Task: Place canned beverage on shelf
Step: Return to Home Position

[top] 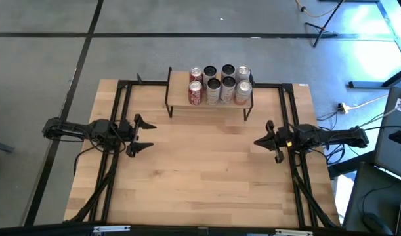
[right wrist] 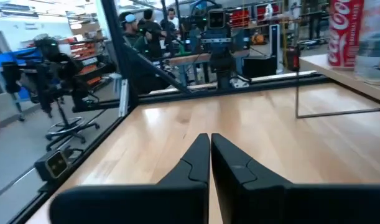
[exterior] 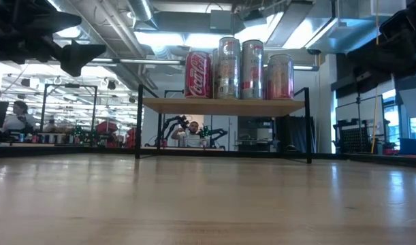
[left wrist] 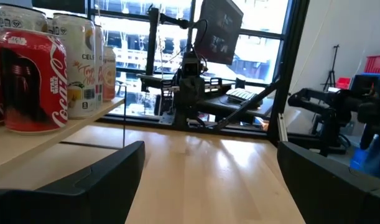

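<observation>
Hovering apart, left gripper (top: pixel 147 136) spread, right gripper (top: pixel 257 141) closed.

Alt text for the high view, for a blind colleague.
Eight red and pale drink cans stand in two rows of four on the small light-wood shelf with black legs, at the far edge of the wooden table. The left hand is open, the right hand shut, both away from the shelf.

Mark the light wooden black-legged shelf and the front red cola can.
Light wooden black-legged shelf (exterior: pixel 225 106): low view, board's front edge.
Front red cola can (exterior: pixel 198 75): low view, label's middle.
</observation>
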